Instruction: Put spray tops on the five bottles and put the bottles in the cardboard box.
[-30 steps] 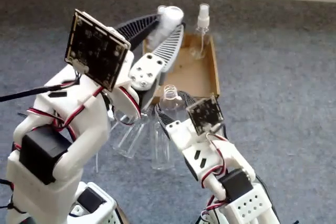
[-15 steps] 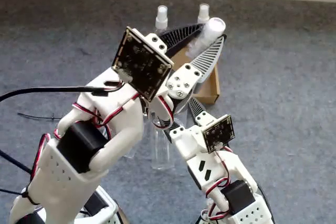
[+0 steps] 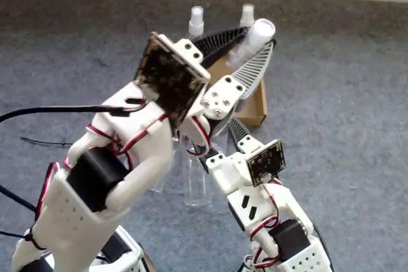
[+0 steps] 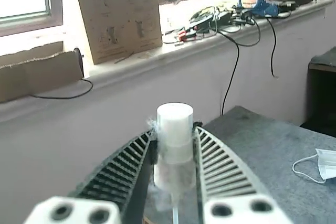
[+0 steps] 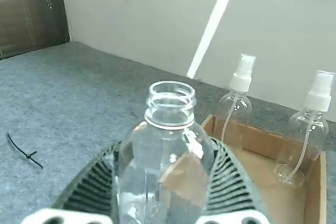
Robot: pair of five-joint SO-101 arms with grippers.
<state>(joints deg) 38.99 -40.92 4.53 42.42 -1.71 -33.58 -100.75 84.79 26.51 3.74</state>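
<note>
My left gripper (image 3: 255, 41) is shut on a white spray top (image 3: 262, 30), held in the air above the far right corner of the cardboard box (image 3: 256, 111). The left wrist view has the spray top (image 4: 175, 140) upright between the ribbed black fingers (image 4: 220, 163), its tube hanging below. My right gripper (image 5: 165, 182) is shut on a clear open-necked bottle (image 5: 165, 156), in front of the box (image 5: 260, 142). Two capped bottles (image 5: 234, 111) (image 5: 310, 129) stand in the box. From above, the left arm hides most of the held bottle.
The lower part of a clear bottle (image 3: 195, 183) shows on the grey carpet under the left arm. A black cable tie (image 5: 23, 153) lies on the carpet to one side. A black cable (image 3: 44, 111) runs off the left arm. A face mask (image 4: 317, 163) lies farther off.
Over the last second my left arm swung right with the spray top, from the box's back left to its back right. In the last half second it barely moved.
</note>
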